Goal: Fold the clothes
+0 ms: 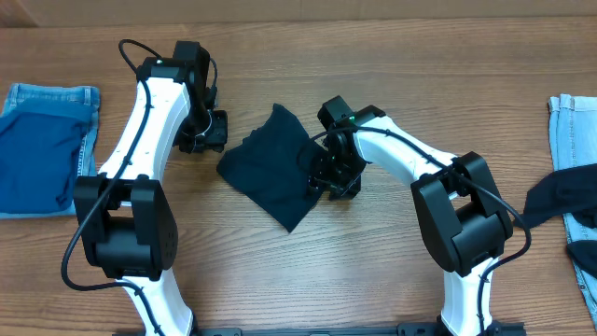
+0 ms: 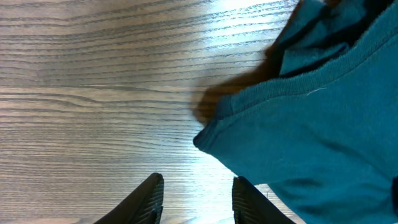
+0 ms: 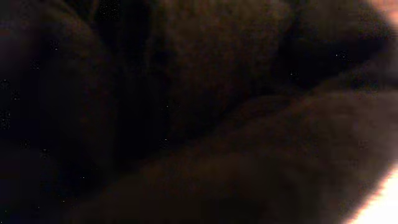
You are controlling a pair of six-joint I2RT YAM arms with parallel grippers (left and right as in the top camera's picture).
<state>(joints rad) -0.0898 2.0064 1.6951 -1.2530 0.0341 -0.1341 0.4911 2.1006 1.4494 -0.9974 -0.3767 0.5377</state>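
The worktop is wood-grained with a soft sheen. The dark garment is matt knitted cloth with a ribbed, stitched hem. The jeans are faded, coarse-looking denim. The left arm has glossy white plastic shells and matt black joints; the fingers of the left pincer are matt black plastic

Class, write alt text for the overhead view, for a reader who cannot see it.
A dark navy cloth garment lies in the middle of a brown wooden table, the right pincer down on its right edge, the left pincer just beside its left corner. A folded blue garment sits far left, pale blue denim far right.
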